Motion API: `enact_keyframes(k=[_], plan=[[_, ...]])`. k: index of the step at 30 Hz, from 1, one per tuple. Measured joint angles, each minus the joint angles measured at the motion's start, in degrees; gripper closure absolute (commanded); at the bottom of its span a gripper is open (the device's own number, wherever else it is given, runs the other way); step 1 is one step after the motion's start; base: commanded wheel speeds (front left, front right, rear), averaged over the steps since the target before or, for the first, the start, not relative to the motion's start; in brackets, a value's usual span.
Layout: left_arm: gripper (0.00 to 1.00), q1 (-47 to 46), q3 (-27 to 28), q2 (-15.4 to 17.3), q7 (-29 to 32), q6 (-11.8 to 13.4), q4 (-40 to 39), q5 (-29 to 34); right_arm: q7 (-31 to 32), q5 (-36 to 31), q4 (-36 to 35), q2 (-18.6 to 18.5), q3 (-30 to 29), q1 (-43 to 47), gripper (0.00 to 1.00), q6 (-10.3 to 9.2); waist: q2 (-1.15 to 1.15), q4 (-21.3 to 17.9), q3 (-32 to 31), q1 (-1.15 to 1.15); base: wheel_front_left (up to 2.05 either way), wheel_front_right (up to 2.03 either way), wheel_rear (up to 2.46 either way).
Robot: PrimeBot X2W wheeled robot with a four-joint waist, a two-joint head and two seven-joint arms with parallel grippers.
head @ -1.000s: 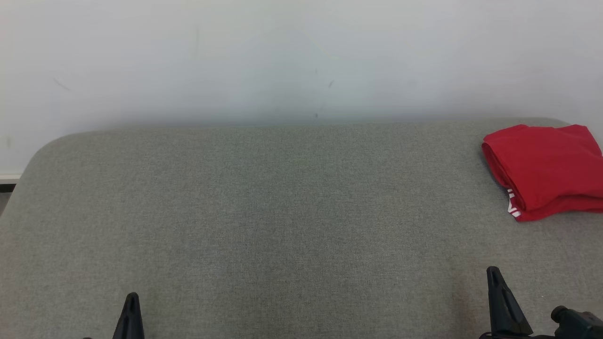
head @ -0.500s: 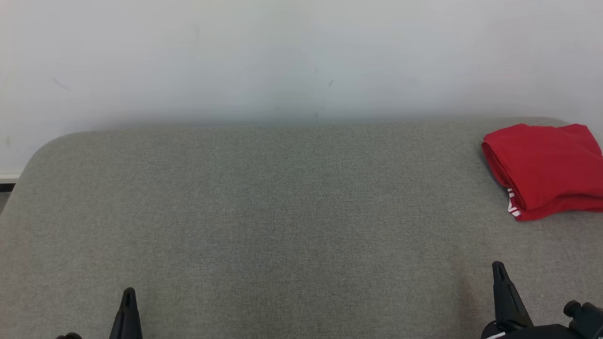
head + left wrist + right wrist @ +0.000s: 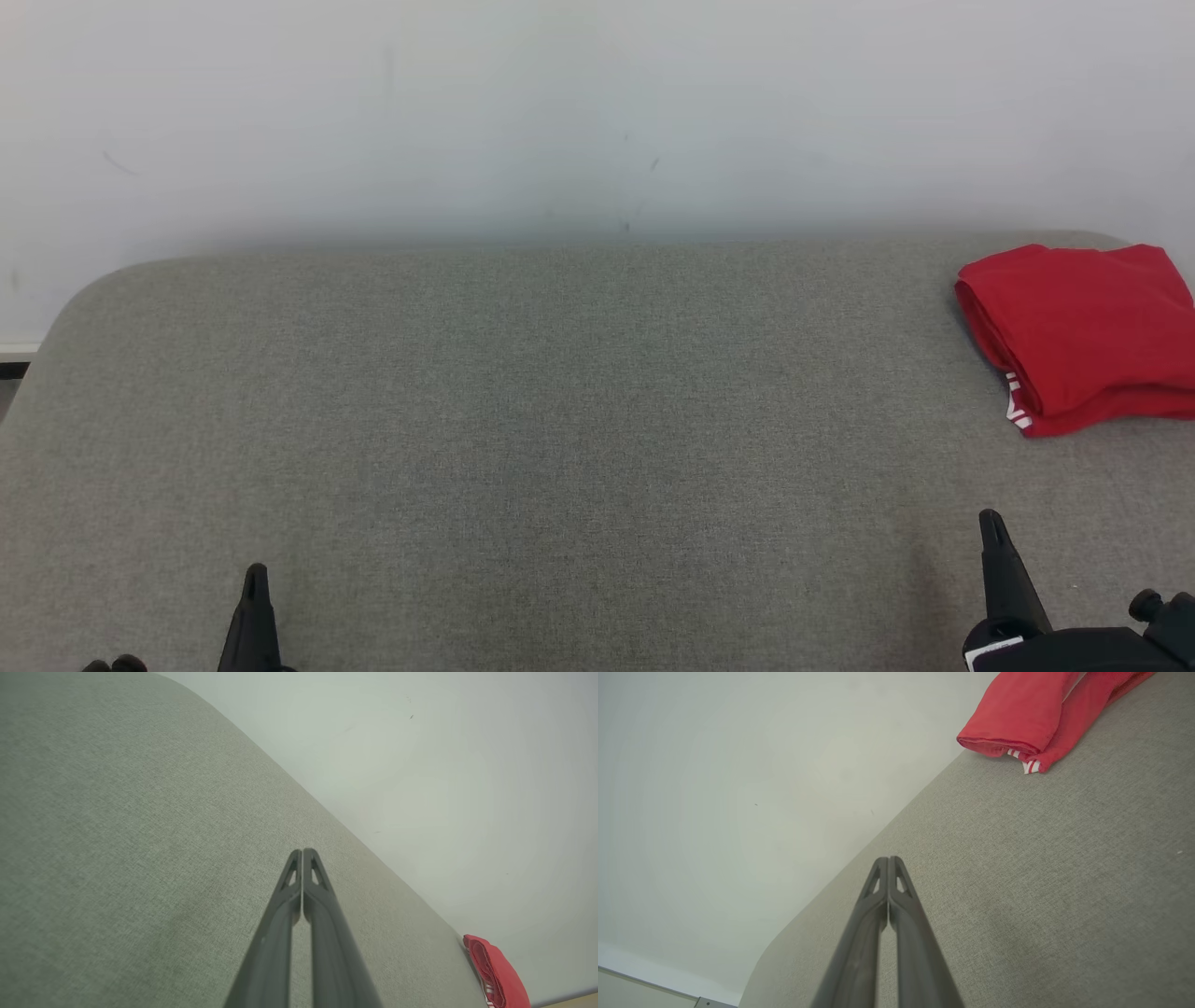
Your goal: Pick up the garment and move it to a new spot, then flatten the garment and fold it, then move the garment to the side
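Observation:
A folded red garment [image 3: 1083,336] with a bit of white stripe at its front corner lies at the far right of the grey fabric surface [image 3: 560,420], close to the back edge. The same garment [image 3: 1036,714] sits at the top right of the right wrist view, and the garment [image 3: 495,975] shows at the lower right of the left wrist view. My left gripper [image 3: 254,574] is at the lower left, shut and empty, tips together [image 3: 302,851]. My right gripper [image 3: 990,518] is at the lower right, shut and empty [image 3: 888,859], well in front of the garment.
A pale wall [image 3: 597,112] rises right behind the surface. The surface has rounded back corners, and a strip of floor [image 3: 9,369] shows past its left edge. Wide bare fabric lies between the two grippers.
Both grippers have drifted slightly: the left tip a little higher in the view, the right tip a little up and to the right. The garment has not moved.

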Motion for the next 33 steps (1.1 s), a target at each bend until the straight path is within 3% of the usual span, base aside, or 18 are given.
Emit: enact_keyframes(k=[33], plan=[[1.0,-3.2,1.0,-0.1,5.5,-0.5,1.6,-21.4,4.8,20.1,1.9,0.7,-1.9,-3.3,1.0,0.0,0.0,0.0,0.3,0.0,0.0,0.0,0.0]])
